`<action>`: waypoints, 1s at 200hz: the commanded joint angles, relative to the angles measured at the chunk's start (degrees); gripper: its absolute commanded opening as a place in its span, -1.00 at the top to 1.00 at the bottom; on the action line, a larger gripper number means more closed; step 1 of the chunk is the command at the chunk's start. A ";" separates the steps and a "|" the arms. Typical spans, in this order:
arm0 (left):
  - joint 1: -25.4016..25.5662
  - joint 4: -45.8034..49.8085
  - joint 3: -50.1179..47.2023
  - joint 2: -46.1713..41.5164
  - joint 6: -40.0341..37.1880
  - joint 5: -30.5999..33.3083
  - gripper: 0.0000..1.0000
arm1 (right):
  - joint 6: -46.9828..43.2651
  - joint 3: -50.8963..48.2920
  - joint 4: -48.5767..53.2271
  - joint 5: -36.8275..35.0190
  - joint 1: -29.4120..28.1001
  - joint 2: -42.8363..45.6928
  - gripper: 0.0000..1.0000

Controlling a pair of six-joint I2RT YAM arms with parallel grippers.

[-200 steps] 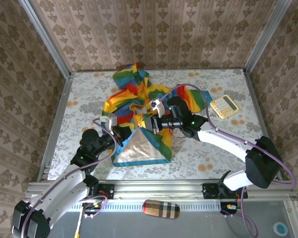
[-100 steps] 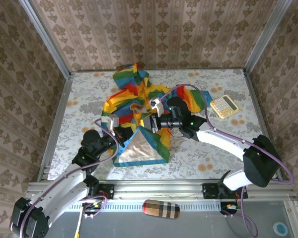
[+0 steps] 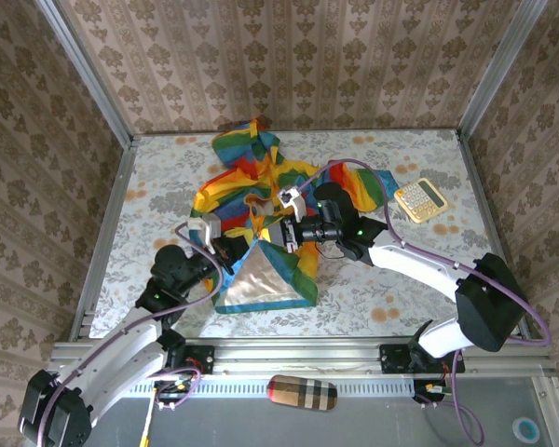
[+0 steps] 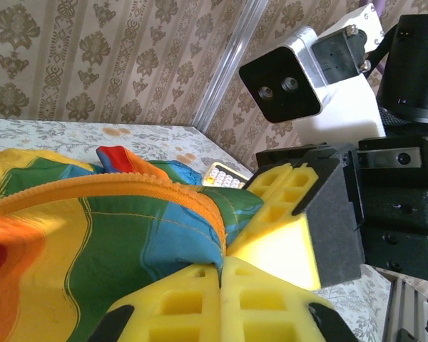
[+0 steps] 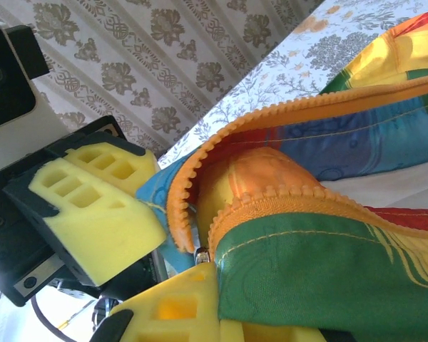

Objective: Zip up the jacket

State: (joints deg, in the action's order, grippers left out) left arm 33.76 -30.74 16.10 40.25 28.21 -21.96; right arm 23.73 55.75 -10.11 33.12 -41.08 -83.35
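The jacket (image 3: pixel 261 200) lies crumpled mid-table in rainbow stripes, with its pale beige lining (image 3: pixel 261 284) turned up toward the near edge. My left gripper (image 3: pixel 235 249) is shut on the jacket's blue-green hem (image 4: pixel 222 265), just below the orange zipper (image 4: pixel 128 187). My right gripper (image 3: pixel 278 233) is shut on the opposite front edge (image 5: pixel 217 281), pinching green cloth beside the zipper teeth (image 5: pixel 271 196). A small metal slider (image 5: pixel 201 254) sits at that gripper's fingertip. The two grippers are almost touching: the right one's yellow finger (image 4: pixel 292 221) shows in the left wrist view, the left one's fingers (image 5: pixel 93 199) in the right wrist view.
A yellow calculator (image 3: pixel 420 198) lies on the table at the right, beyond the jacket's sleeve. A plaid case (image 3: pixel 303 392) rests on the frame in front of the table. Metal posts and patterned walls close in the table on three sides.
Both grippers keep their hold at the bottom of the zipper. The lifted hem and lining have shifted only slightly.
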 commanded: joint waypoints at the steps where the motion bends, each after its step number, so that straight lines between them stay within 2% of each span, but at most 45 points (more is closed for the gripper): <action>1: 0.08 -4.32 -0.34 0.34 -0.65 0.51 1.00 | -1.86 -0.37 -0.51 2.22 0.13 1.09 1.00; 200: -0.97 -7.45 -1.95 0.22 4.81 -0.63 1.00 | -2.33 0.13 -1.05 4.93 1.46 1.62 1.00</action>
State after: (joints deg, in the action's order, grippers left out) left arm 33.23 -35.14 14.20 40.88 31.57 -21.43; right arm 22.50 55.42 -10.15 36.05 -39.90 -83.22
